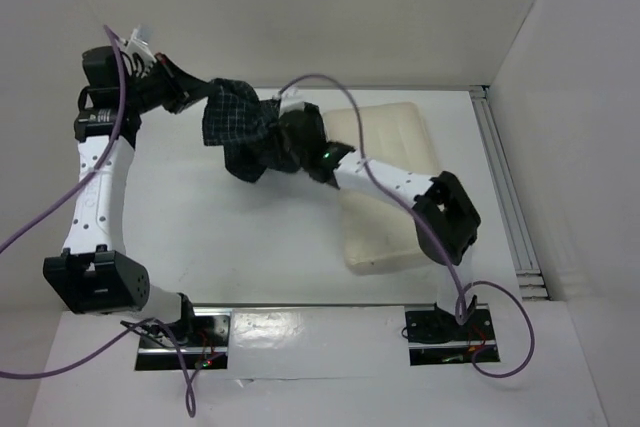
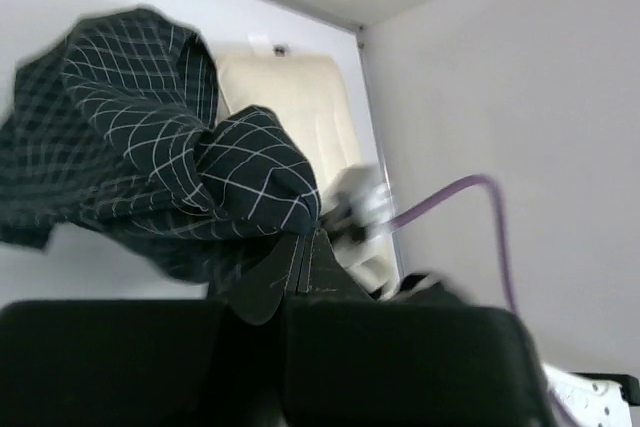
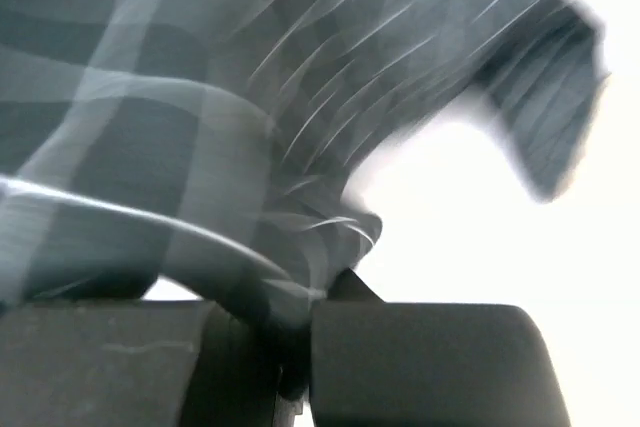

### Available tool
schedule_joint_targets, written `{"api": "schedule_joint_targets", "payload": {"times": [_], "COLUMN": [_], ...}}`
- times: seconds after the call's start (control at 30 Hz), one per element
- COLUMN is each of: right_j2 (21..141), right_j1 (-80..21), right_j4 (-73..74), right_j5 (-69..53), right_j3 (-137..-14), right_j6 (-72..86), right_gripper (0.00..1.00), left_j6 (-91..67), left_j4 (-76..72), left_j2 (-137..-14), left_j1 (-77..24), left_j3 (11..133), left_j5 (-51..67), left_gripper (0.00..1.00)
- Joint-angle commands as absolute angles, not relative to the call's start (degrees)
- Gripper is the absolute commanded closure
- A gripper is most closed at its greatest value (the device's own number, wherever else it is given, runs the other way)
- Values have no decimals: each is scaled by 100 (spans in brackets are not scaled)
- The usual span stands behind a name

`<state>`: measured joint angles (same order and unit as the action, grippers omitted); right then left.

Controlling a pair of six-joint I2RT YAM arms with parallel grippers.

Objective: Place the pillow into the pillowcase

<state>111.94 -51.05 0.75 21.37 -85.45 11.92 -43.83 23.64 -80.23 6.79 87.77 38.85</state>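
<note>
Top view: pillowcase (image 1: 238, 132) bunched midair between left gripper (image 1: 195, 99) and right gripper (image 1: 285, 137), pillow (image 1: 392, 137) flat on the table (image 1: 250, 247) just right of it. Left wrist: fingers pinched on fabric. Right wrist: same, though blurry. We reckon it's the opening-up step; next, spread the mouth.

My end effector (image 2: 300, 269) pinches the pillowcase (image 2: 150, 147).
Checked fabric bunches up left of centre; the cream pillow (image 2: 290, 97) lies beyond, a purple cable (image 2: 470, 190) arcs right.
</note>
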Motion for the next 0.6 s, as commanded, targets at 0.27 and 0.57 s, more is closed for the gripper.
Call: {"api": "schedule_joint_targets", "payload": {"times": [0.27, 0.57], "right_j2": [8503, 6628], "right_j1": [-3816, -2454], "right_j4": [457, 747], "right_j5": [1941, 3313], "right_j3": [-9250, -6280], "right_j6": [-377, 61], "right_gripper": [100, 100], "left_j6": [-4369, -4097], "left_j4": [2101, 1484], "left_j2": [-8298, -7927], "left_j1": [381, -2020], "left_j3": [9818, 7772], "left_j5": [5818, 6257], "left_gripper": [100, 52]}}
